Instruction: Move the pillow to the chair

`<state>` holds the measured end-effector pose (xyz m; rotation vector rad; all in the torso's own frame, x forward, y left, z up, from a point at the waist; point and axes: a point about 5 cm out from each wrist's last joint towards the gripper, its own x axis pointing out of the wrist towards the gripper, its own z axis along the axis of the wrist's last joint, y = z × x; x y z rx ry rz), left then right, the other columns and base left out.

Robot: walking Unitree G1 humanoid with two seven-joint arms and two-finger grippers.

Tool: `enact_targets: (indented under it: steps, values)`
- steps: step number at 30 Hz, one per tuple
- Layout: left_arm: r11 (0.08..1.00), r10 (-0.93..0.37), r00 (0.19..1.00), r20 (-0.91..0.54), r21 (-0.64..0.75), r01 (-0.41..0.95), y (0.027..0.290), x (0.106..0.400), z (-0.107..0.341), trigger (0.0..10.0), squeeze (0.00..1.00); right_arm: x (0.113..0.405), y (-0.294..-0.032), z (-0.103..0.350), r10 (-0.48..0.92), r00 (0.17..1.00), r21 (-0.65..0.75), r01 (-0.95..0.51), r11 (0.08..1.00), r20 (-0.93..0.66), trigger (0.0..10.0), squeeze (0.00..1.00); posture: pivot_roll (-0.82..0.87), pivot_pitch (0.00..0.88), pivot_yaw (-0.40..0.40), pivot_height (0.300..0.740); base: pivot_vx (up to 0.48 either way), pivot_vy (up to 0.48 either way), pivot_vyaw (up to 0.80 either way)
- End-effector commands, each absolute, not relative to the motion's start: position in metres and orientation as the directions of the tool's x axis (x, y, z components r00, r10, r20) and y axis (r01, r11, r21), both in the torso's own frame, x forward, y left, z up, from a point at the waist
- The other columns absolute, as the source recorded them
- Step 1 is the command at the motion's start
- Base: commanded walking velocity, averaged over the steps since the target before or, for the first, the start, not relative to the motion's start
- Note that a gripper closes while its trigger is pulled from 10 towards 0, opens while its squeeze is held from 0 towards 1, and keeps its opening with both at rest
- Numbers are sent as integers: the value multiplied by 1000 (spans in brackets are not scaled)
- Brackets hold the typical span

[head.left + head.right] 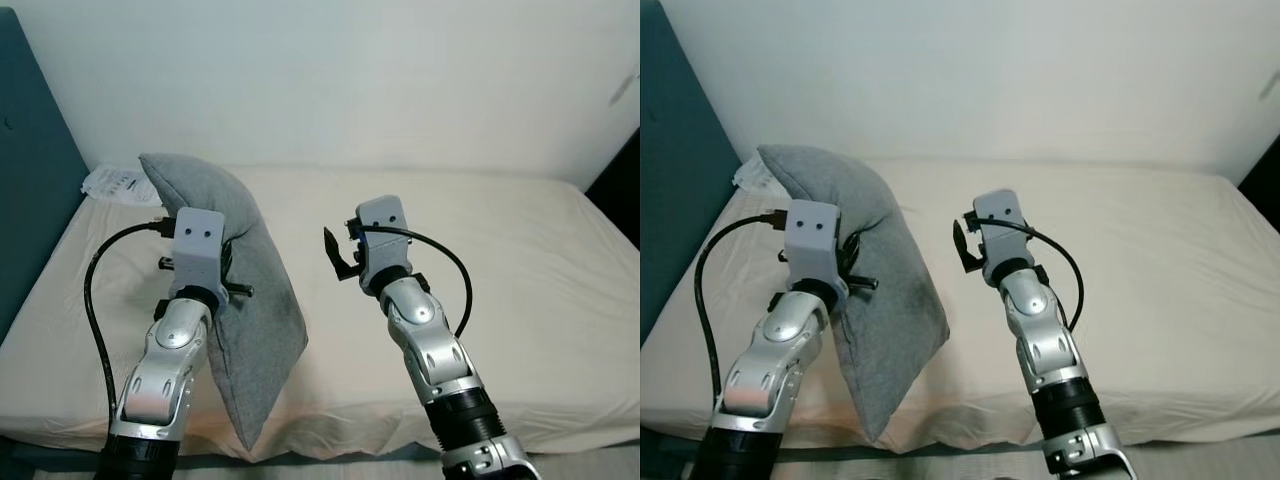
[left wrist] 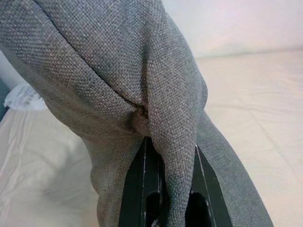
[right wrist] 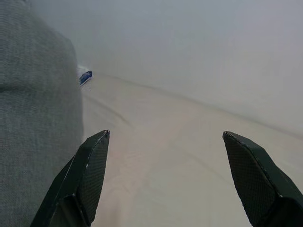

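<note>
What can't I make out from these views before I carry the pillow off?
- The chair: I cannot place it from these views.
- Left gripper: in the head views its fingertips are hidden behind the wrist housing and the grey pillow; the left wrist view shows them pinching a fold.
- White packet near the headboard: half hidden by the pillow, print too small to read.
- Right gripper: open, holding nothing.
</note>
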<state>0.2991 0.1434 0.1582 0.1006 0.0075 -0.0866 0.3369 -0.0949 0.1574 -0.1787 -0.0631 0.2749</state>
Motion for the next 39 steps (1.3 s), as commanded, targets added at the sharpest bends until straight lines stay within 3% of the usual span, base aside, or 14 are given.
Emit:
enact_targets:
  steps: [1, 6, 11, 18, 39]
  values:
    - [987, -95, 994, 62, 138, 85, 143, 296, 172, 10000, 0, 337, -94, 157, 278, 960, -179, -268, 947, 30, 10000, 0, 2, 88, -66, 723, 0, -480, 0]
    - [987, -88, 995, 54, 138, 80, 143, 296, 172, 10000, 0, 336, -94, 157, 279, 960, -178, -270, 946, 28, 10000, 0, 6, 88, -66, 723, 0, -480, 0]
    - [994, -71, 996, 49, 90, 67, 148, 296, 171, 10000, 0, 336, -93, 157, 282, 959, -175, -273, 946, 26, 10000, 0, 4, 95, -70, 723, 0, 0, 0]
    - [993, -93, 995, 47, 77, 89, 148, 294, 173, 10000, 0, 338, -95, 158, 272, 962, -175, -264, 949, 27, 10000, 0, 11, 95, -67, 723, 0, 475, 0]
    - [992, -86, 996, 33, 94, 82, 148, 293, 171, 10000, 0, 336, -95, 156, 266, 964, -169, -259, 951, 24, 10000, 0, 16, 102, -60, 723, 0, 0, 0]
